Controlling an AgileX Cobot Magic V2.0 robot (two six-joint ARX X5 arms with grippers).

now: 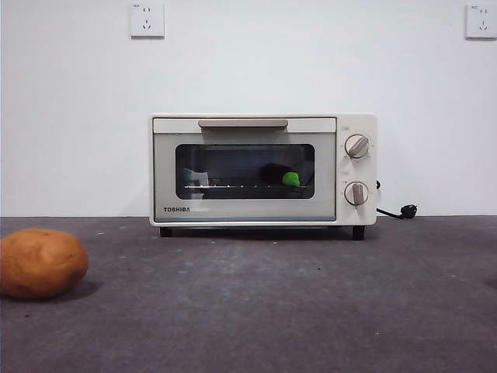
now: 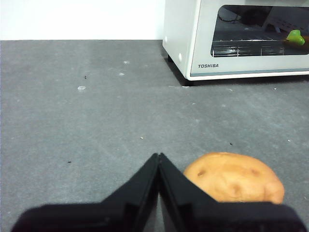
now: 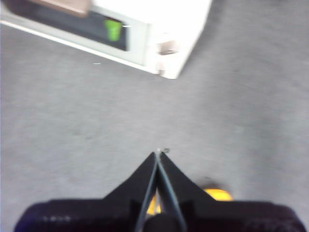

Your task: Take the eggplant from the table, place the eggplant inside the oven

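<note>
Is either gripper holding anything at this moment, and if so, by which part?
Nothing is held. The left gripper and right gripper both have their jaws shut on nothing, above the table. The eggplant lies inside the closed oven.

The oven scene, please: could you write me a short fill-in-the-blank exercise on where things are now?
1. The eggplant lies inside the ____.
2. The oven door is ____.
3. The potato rests on the ____.
4. The left gripper beside the potato is ____.

Missing words: oven; closed; table; shut
</note>
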